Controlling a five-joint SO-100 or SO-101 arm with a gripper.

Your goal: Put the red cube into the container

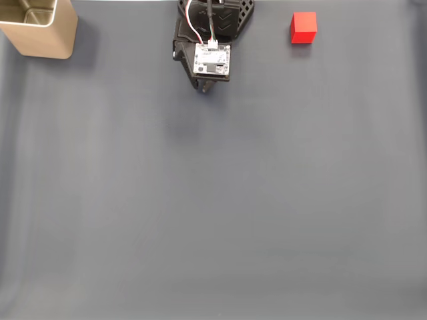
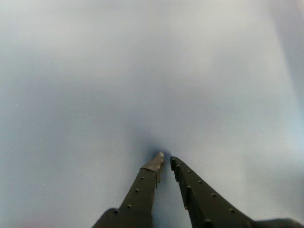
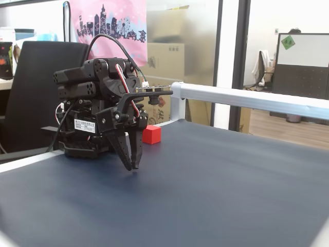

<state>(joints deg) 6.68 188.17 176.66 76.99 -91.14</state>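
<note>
Scanning the top-down fixed view from left to right, the container (image 1: 39,27) sits in the far upper-left corner of the desk (image 1: 213,200), the claw (image 1: 205,87) hangs near the top edge about midway across, and the cube (image 1: 303,27) lies off toward the upper right. From the claw, the cube is at roughly two o'clock in that view, well apart from it, with bare desk between them. The container is on the opposite side, at about ten o'clock from the claw and somewhat farther off than the cube. So the coming reach, as I judge it, has to swing right and slightly up in that view before anything can be gripped, and the carry afterward would cross back over the claw's present spot toward the left corner.

The cube sits nearly square to the view edges, with no long axis to favour one approach.

The wrist view shows the claw (image 2: 165,160) clenched almost fully, tips nearly meeting with a thin gap, grasping nothing, pointed down at plain desk. It would need to spread before closing on the cube.

From the side fixed view the claw (image 3: 134,165) hovers tip-down just above the desk, and the cube (image 3: 151,134) rests beyond it, slightly to the right
</note>
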